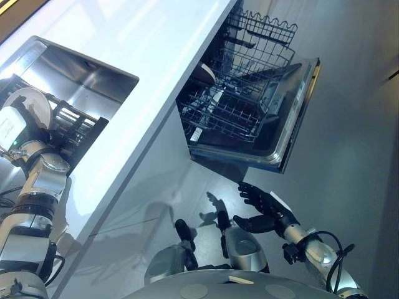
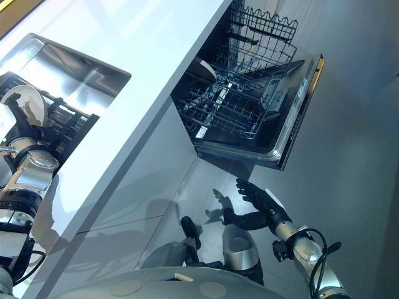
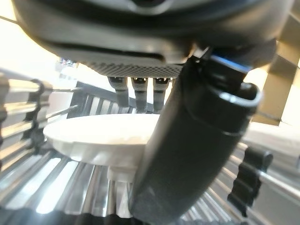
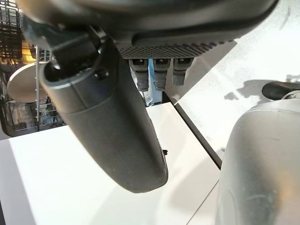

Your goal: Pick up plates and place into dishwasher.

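One white surface (image 1: 156,56) spans the scene, with a steel sink (image 1: 81,81) set in it and the dishwasher (image 1: 293,112) open below, door down, wire racks (image 1: 237,106) pulled out. One plate (image 1: 207,73) already sits at the rack's back edge. A dark dish rack (image 2: 65,121) stands in the sink holding a white plate (image 3: 101,136) nearly flat. Left hand (image 2: 22,121) is at that plate: fingers reach over the far side, thumb on the near side, rim between them, still open, not yet pinching. Right hand (image 1: 265,208) hangs open and empty below the dishwasher door. Judgement: plate is rigid, glazed, likely slippery and breakable, moderate weight. Best hold is a rim pinch, lifting straight up off the rack.
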Available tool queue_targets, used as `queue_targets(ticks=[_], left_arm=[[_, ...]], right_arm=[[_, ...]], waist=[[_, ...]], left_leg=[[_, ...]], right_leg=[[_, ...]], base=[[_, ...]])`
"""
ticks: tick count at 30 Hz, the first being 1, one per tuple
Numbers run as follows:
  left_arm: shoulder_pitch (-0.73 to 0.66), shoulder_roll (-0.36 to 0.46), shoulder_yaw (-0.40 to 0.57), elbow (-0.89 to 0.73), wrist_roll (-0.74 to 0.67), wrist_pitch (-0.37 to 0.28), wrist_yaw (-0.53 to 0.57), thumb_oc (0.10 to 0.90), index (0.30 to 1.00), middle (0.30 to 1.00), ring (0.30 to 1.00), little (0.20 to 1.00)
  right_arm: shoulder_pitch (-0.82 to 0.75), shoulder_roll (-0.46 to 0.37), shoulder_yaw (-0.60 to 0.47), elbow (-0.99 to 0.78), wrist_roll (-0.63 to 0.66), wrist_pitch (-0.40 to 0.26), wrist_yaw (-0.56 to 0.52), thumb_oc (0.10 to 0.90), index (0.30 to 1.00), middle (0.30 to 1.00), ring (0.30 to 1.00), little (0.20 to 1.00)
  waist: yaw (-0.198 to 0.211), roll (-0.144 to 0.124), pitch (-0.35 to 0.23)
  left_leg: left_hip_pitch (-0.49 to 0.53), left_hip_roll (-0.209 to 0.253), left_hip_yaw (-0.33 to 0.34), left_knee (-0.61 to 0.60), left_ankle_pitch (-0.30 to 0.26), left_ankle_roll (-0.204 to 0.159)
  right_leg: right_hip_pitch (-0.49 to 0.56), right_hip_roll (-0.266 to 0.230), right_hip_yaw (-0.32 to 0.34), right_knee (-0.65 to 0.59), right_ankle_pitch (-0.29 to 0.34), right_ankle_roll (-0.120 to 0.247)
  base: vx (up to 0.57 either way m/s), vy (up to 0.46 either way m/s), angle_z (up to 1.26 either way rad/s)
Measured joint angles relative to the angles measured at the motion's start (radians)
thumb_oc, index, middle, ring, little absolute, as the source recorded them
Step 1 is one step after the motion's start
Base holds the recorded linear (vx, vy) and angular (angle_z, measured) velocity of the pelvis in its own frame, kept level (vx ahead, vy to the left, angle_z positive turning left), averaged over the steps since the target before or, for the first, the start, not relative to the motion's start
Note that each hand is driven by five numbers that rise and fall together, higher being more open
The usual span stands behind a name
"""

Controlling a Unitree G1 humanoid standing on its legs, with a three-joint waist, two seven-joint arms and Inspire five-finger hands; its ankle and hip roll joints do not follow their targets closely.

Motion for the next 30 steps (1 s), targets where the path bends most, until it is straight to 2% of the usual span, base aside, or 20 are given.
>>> queue_targets(ticks=[14, 22, 30], left_arm=[[0.021, -0.016, 0.024, -0.001, -0.014, -0.011, 0.000, 0.100, 0.300, 0.300, 0.300, 0.200], [0.036, -0.020, 0.023, -0.011, 0.038, -0.015, -0.028, 0.100, 0.300, 0.300, 0.300, 0.200], [0.067, -0.020, 0.029, -0.011, 0.060, -0.086, -0.024, 0.100, 0.300, 0.300, 0.300, 0.200]], right_arm=[[0.007, 0.000, 0.000, -0.020, 0.000, 0.000, 0.004, 0.800, 0.900, 0.900, 0.900, 0.900], [0.008, 0.000, 0.000, -0.023, 0.000, -0.001, 0.024, 0.800, 0.900, 0.900, 0.900, 0.900], [0.008, -0.001, 0.000, -0.028, -0.003, -0.007, 0.026, 0.800, 0.900, 0.900, 0.900, 0.900]], waist=[[-0.002, 0.001, -0.001], [-0.002, 0.003, -0.004], [0.009, 0.006, -0.008]], left_leg=[[0.020, 0.000, -0.025, 0.002, 0.002, 0.003], [0.030, 0.001, -0.039, 0.002, 0.001, 0.000], [0.036, 0.001, -0.051, 0.002, 0.000, 0.000]], right_leg=[[0.048, -0.001, -0.031, -0.021, 0.002, -0.002], [0.073, -0.002, -0.058, -0.037, 0.004, -0.006], [0.086, -0.005, -0.080, -0.042, 0.004, -0.006]], base=[[0.02, 0.005, 0.05], [0.03, 0.034, 0.06], [-0.01, 0.015, 0.04]])
